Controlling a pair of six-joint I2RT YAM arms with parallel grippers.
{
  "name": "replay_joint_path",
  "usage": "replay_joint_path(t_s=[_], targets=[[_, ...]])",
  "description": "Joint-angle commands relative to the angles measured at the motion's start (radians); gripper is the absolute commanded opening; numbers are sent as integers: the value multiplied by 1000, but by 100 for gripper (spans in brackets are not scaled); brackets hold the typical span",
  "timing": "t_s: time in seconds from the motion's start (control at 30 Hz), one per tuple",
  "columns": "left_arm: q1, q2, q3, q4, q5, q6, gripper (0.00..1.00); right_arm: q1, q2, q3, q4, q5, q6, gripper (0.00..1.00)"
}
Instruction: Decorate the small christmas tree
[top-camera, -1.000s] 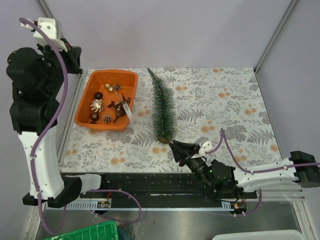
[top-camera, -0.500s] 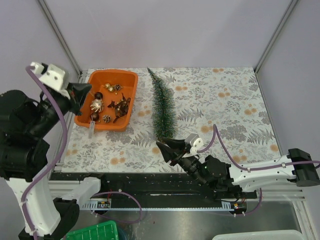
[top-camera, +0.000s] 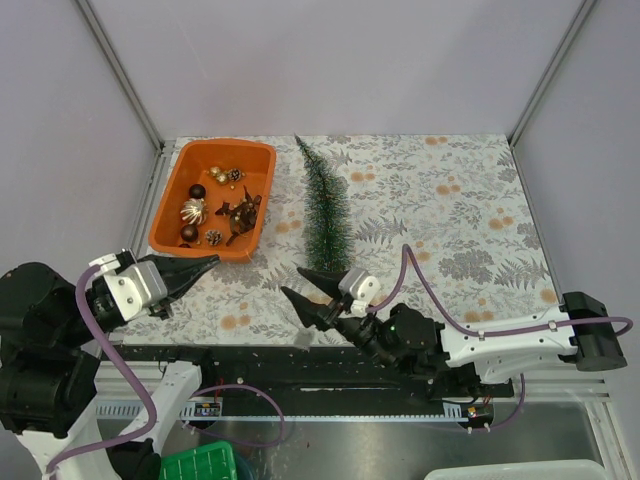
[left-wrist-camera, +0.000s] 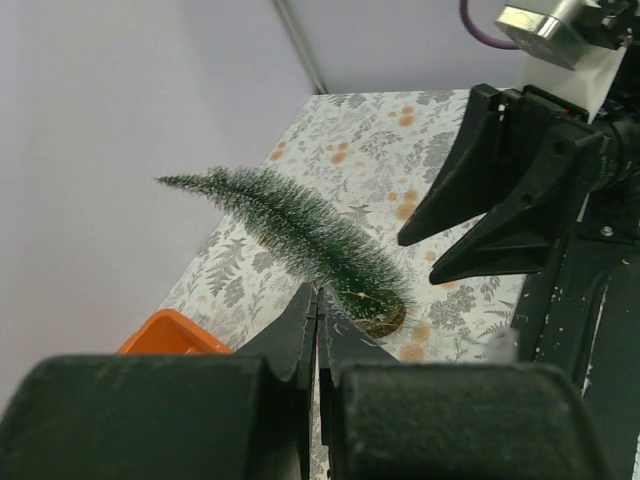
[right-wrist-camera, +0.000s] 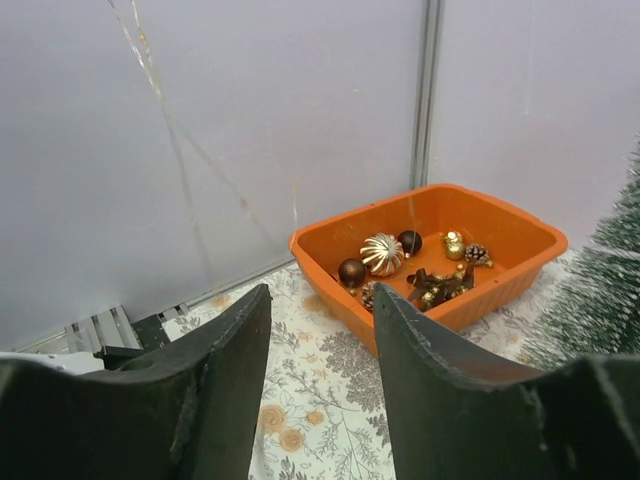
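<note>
The small christmas tree (top-camera: 327, 212) stands upright on the patterned table, its tip up and its brown base down. It also shows in the left wrist view (left-wrist-camera: 300, 232) and at the right edge of the right wrist view (right-wrist-camera: 600, 290). My left gripper (top-camera: 210, 261) is shut and empty, high at the near left, pointing right just in front of the orange tray (top-camera: 164, 215). My right gripper (top-camera: 293, 283) is open and empty, left of the tree's base, pointing left toward the tray. The left gripper's tips (left-wrist-camera: 318, 300) line up with the tree's base.
The orange tray (right-wrist-camera: 480, 292) holds a gold ribbed ball (top-camera: 193, 211), brown balls (top-camera: 197, 191), small pine cones and dark brown bows (top-camera: 238, 213). Grey walls and metal posts close in the table at the back and sides. The black rail (top-camera: 250, 360) runs along the near edge.
My left arm swung from the back left down to the near left, its gripper still high in front of the tray. My right gripper moved left past the tree's base and opened partway.
</note>
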Motion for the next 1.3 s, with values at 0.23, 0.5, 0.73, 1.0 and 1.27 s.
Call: replay_joint_path(t_s=[0.23, 0.5, 0.73, 1.0, 1.27], targets=[[2, -41, -19, 34, 126, 22, 0, -2, 35, 130, -1, -178, -6, 56], [2, -63, -28, 33, 147, 28, 0, -4, 72, 168, -58, -206, -11, 57], [2, -84, -32, 34, 186, 54, 0, -2, 100, 182, -133, -225, -20, 65], [2, -80, -19, 34, 195, 52, 0, -4, 86, 167, -142, -189, -48, 75], [2, -80, -13, 34, 210, 43, 0, -5, 68, 173, -136, -191, -88, 74]])
